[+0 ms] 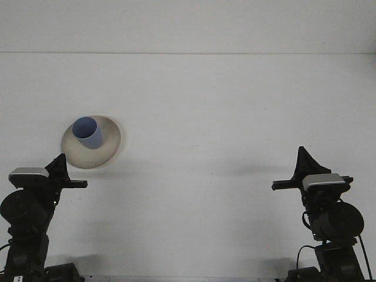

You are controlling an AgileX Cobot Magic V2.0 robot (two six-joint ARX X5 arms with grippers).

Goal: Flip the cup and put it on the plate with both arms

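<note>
The blue cup (87, 132) stands mouth-up on the beige plate (108, 147), toward the plate's 10 o'clock edge, at roughly 9 o'clock on the white desk (223, 117). By the look of it the placement is done, and the step in hand appears to be parking both arms clear. The left claw (59, 166) sits at 7 o'clock of the desk, just below the plate and apart from it; only a single dark point shows, so its fingers are pressed together, holding nothing. The right claw (304, 161) sits at 4 o'clock, well apart from cup and plate; its fingers read as one narrow peak, apparently pressed together and pinching nothing. To finish well, the left arm should draw down and away from the plate rim without brushing it, since a light cup near the edge could tip easily; the right arm has free room. Count: one cup, one plate, two arms, two claws.
</note>
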